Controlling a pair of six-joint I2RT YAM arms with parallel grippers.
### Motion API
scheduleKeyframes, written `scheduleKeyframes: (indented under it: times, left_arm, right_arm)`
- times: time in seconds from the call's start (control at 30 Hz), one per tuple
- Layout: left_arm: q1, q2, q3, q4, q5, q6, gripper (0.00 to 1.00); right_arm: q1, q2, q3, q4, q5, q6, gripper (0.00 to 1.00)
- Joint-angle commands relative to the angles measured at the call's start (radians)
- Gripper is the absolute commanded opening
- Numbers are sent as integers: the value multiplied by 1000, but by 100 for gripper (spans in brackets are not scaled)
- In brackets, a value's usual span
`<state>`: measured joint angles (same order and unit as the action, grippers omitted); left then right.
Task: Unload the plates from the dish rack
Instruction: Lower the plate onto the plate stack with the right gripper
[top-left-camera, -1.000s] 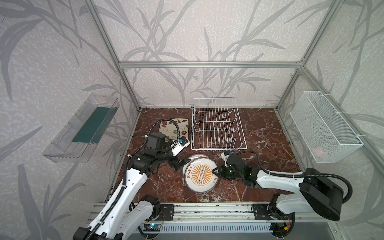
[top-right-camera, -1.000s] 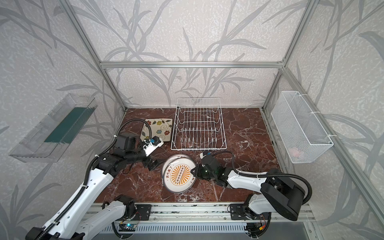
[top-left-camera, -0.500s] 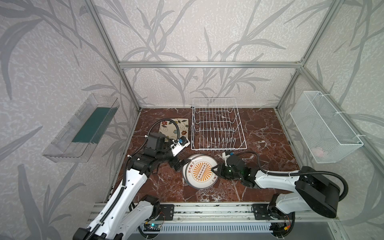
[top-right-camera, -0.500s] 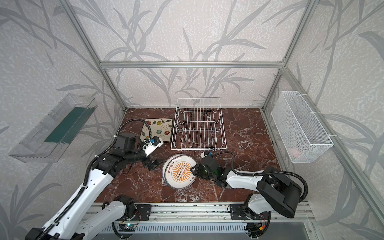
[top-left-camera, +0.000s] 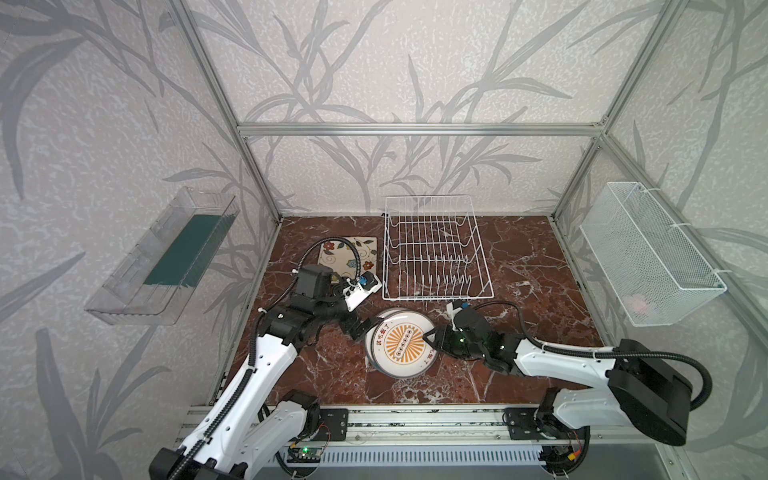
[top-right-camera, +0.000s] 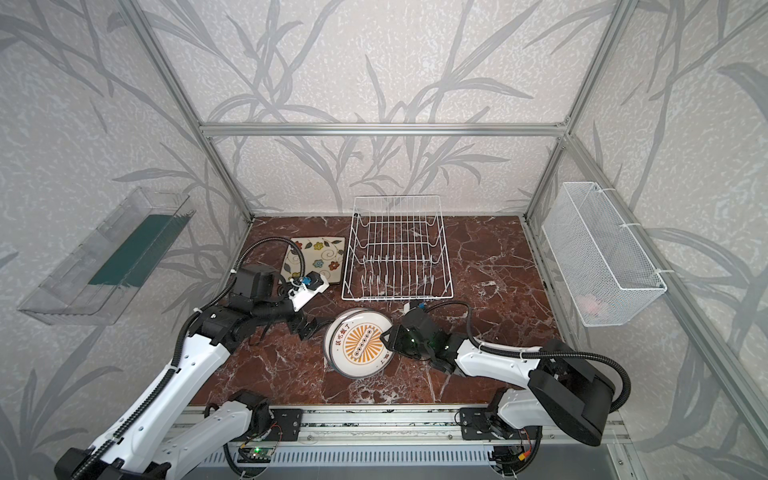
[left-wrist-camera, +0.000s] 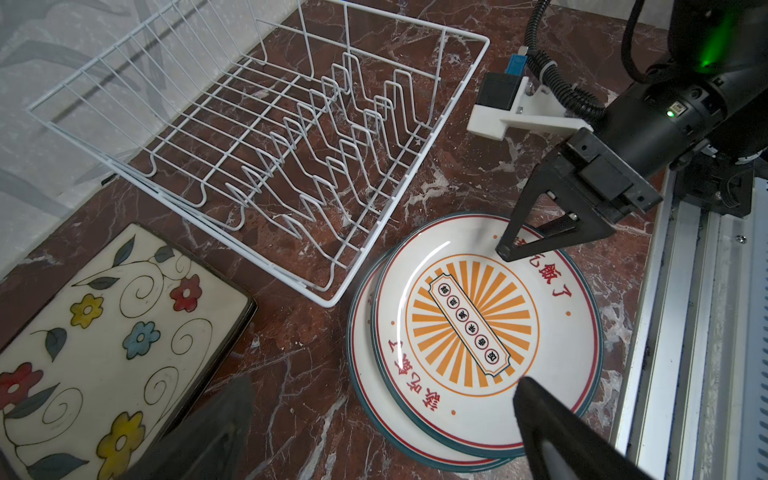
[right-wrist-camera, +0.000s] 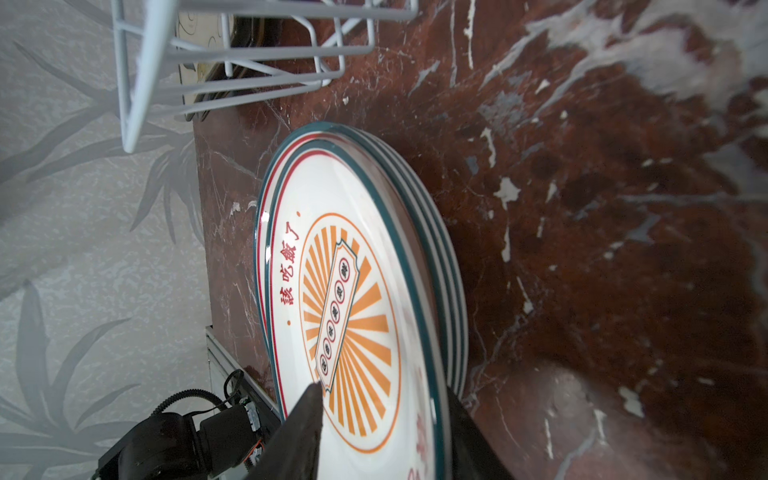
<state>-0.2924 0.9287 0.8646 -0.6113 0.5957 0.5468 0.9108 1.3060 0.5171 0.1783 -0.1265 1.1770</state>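
Note:
A stack of several round white plates (top-left-camera: 401, 343) (top-right-camera: 359, 343) (left-wrist-camera: 473, 328) (right-wrist-camera: 353, 291) with orange sunbursts lies flat on the marble in front of the dish rack (top-left-camera: 436, 249) (top-right-camera: 397, 249) (left-wrist-camera: 249, 137). No plates stand in the rack. A square flowered plate (top-left-camera: 347, 255) (top-right-camera: 318, 257) (left-wrist-camera: 104, 332) lies flat to the rack's left. My right gripper (top-left-camera: 428, 336) (top-right-camera: 384, 334) (right-wrist-camera: 386, 419) is open. One of its fingers is over the top plate's face and the other is beside the stack's rim. My left gripper (top-left-camera: 359, 328) (top-right-camera: 309, 326) (left-wrist-camera: 382, 436) hangs open and empty at the stack's left edge.
A clear plastic tray (top-left-camera: 166, 266) is fixed to the left wall. A white mesh basket (top-left-camera: 648, 253) hangs on the right wall. An aluminium rail (top-left-camera: 415, 424) borders the front edge, close to the plate stack. Frame posts stand at the back corners.
The right jaws were shut on the top round plate's rim and have opened. That plate now rests on the stack. The left arm has not moved.

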Motion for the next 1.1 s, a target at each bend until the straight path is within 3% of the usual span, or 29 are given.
scheduleKeyframes:
  times: [0.0,0.43,0.73,1.07]
  left_arm:
    - [3,6,-8,28,42,1,99]
    - [3,7,-7,35,47,-3,99]
    - [3,4,-12,42,45,-3,99]
    - [4,-1,-10,41,41,-7,99]
  right_arm:
    - [5,-30,55,-108,30,-44,47]
    - [3,68,158,-210,-35,-71,47]
    - [-6,70,188,-270,-27,-92,54]
    - [-7,144,260,-302,-100,-123,54]
